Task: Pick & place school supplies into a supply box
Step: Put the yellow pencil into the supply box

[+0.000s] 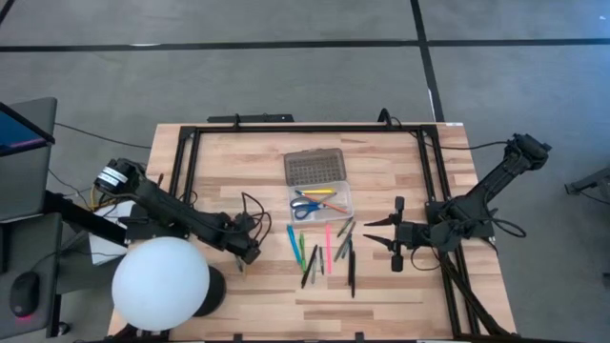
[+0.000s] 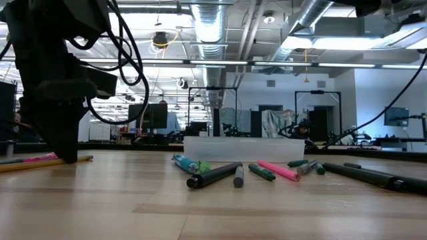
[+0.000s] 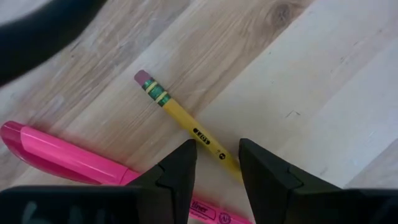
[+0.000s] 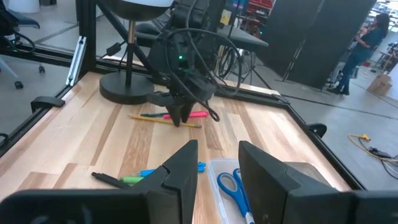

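Nearest the low camera, a black marker (image 2: 215, 175) lies on the pale wooden surface (image 1: 400, 286) among a scatter of pink, green, blue and grey pens (image 1: 322, 250); behind them sits the small translucent plastic supply box (image 1: 321, 202), its grey grid-textured lid (image 1: 313, 168) hinged open, blue-handled scissors (image 1: 305, 208) and a yellow pen in its clear tray. Left hand (image 3: 216, 163), well to the left of the scatter beside a white sphere lamp (image 1: 160, 283), points down over a yellow pencil with pink eraser (image 3: 186, 123), fingers slightly apart astride the shaft, not clamped; a pink highlighter (image 3: 65, 157) lies just beside the pencil. Right hand (image 4: 217, 165), fingers apart and empty, hangs to the right of the box, facing it across the surface.
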Robot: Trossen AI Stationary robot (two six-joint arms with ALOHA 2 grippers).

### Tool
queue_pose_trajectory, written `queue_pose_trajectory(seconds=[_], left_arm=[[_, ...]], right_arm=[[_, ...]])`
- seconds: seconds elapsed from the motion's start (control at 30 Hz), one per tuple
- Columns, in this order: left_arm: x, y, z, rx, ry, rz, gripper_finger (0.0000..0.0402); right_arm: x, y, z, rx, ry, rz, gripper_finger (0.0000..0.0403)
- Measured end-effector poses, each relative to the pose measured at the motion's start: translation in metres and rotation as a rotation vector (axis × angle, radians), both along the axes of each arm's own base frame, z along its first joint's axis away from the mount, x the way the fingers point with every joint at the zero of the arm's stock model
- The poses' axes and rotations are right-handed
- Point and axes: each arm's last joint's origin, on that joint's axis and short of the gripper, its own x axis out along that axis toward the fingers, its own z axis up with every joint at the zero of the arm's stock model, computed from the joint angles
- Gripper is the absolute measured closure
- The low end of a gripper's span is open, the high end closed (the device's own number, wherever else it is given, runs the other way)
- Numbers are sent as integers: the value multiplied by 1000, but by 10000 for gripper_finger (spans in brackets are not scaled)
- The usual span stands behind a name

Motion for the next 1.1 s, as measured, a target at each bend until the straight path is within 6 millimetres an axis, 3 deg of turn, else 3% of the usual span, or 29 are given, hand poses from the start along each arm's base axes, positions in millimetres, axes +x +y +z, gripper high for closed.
queue_pose_trajectory(seconds=[0.57,1.1], left_arm=[[6,-1,4,37,-34,-19,337],[16,13,5,118,-91,-44,363]], right_arm=[[0,0,-1,-5,6,0,294],[0,0,-1,-12,13,1,294]])
